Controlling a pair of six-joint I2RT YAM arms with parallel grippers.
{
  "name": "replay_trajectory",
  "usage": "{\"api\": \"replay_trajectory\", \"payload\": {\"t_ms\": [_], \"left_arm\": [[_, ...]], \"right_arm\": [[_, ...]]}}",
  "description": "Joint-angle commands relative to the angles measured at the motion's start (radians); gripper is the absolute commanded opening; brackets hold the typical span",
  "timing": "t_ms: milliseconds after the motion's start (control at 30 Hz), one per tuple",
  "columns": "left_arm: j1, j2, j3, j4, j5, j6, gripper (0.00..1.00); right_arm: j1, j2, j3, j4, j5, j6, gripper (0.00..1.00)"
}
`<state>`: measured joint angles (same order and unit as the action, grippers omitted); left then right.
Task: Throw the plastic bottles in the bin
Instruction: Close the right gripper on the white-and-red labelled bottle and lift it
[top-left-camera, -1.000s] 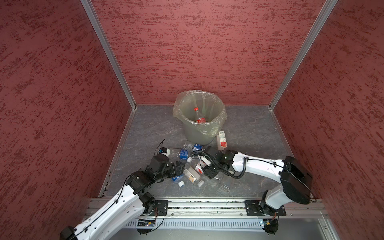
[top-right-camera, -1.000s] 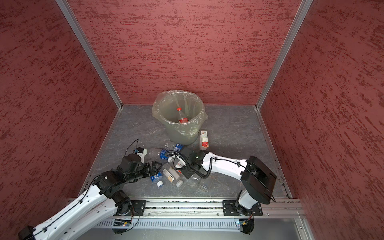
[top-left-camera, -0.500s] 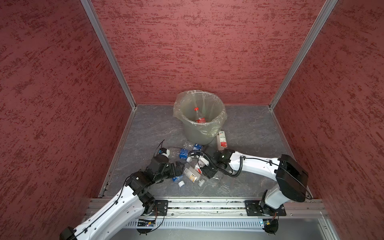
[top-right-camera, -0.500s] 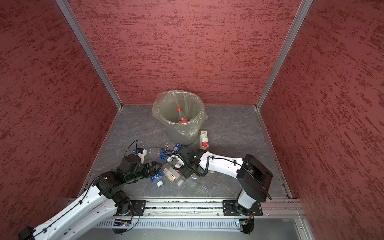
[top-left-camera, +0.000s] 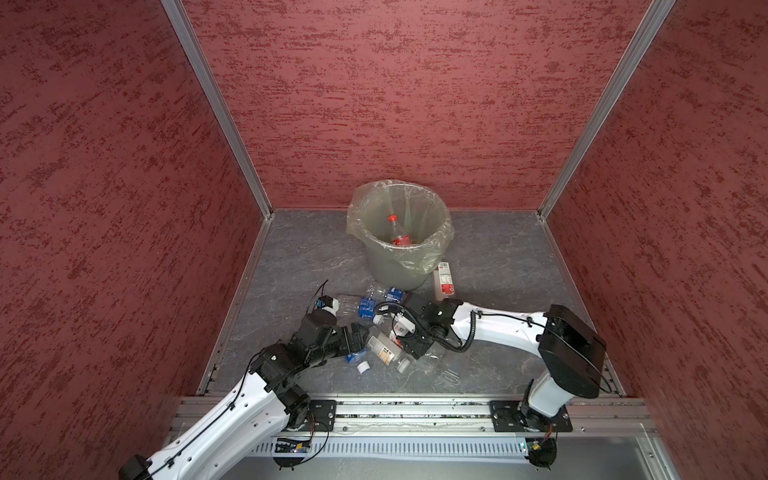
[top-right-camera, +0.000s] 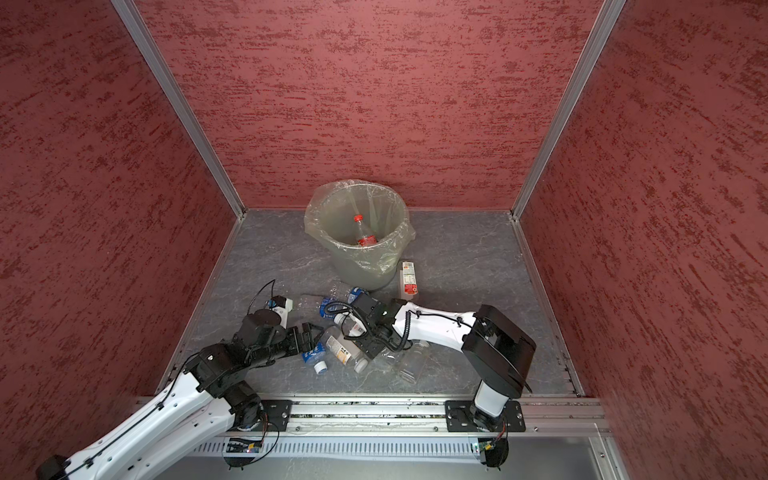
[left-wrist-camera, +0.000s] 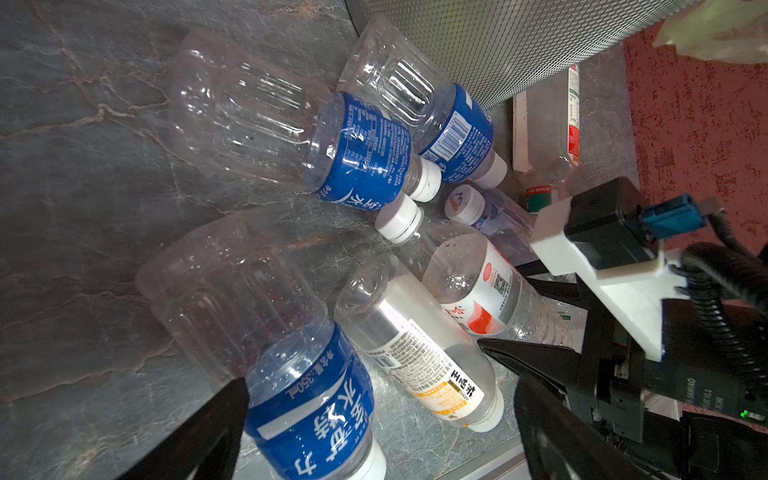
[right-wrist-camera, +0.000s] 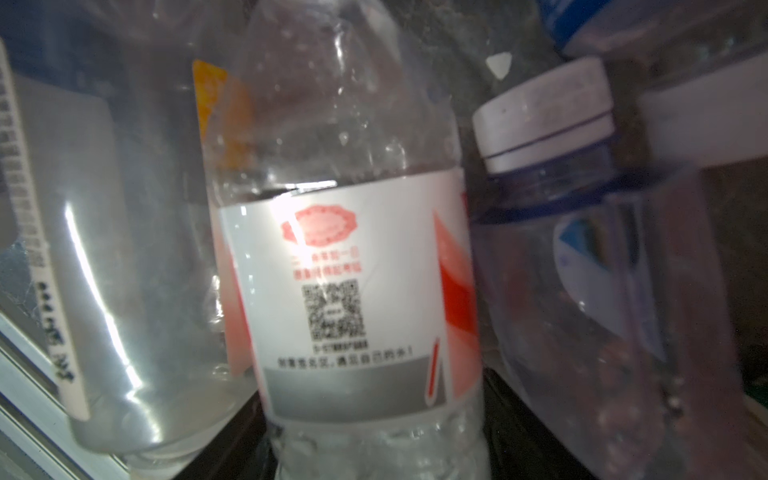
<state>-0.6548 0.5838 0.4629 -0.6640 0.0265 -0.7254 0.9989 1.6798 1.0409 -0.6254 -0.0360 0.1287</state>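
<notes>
The grey-green bin (top-left-camera: 397, 270) (top-right-camera: 357, 270) stands at the back with a red-capped bottle (top-left-camera: 400, 232) inside. Several plastic bottles lie on the floor in front of it. My left gripper (left-wrist-camera: 382, 436) (top-left-camera: 360, 340) is open and low, with a blue-label bottle (left-wrist-camera: 307, 407) (top-left-camera: 355, 356) lying below its fingers and a white-label bottle (left-wrist-camera: 419, 357) beside it. My right gripper (right-wrist-camera: 374, 436) (top-left-camera: 401, 338) is open. Its jaws stand on either side of a red-and-white-label bottle (right-wrist-camera: 353, 291) (left-wrist-camera: 478, 291), which lies on the floor.
Two more blue-label bottles (left-wrist-camera: 361, 158) (left-wrist-camera: 457, 133) lie against the bin's foot. A white-capped bluish bottle (right-wrist-camera: 544, 120) touches the red-and-white one. A white flat-sided bottle (top-left-camera: 444, 280) lies right of the bin. Red walls enclose three sides; a metal rail (top-left-camera: 415, 409) runs along the front.
My right arm has slid left, further over the red-and-white-label bottle, and its jaws have widened. The left arm has barely moved.
</notes>
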Motion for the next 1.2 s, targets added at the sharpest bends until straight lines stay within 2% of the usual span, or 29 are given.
{"api": "replay_trajectory", "payload": {"t_ms": [0,333,733,1167], "left_arm": [[0.008,-0.014,-0.016,0.007,0.013,-0.002,1.0],[0.017,-0.019,-0.015,0.002,0.019,0.004,1.0],[0.025,-0.015,-0.009,0.007,0.028,0.007,1.0],[0.027,-0.012,-0.013,0.008,0.029,0.001,1.0]], "right_arm": [[0.006,0.015,0.031,0.003,0.027,-0.014,0.72],[0.006,0.02,0.038,-0.004,0.055,-0.031,0.69],[0.006,-0.06,0.044,-0.034,0.081,-0.043,0.54],[0.009,-0.2,0.028,-0.061,0.085,-0.012,0.53]]}}
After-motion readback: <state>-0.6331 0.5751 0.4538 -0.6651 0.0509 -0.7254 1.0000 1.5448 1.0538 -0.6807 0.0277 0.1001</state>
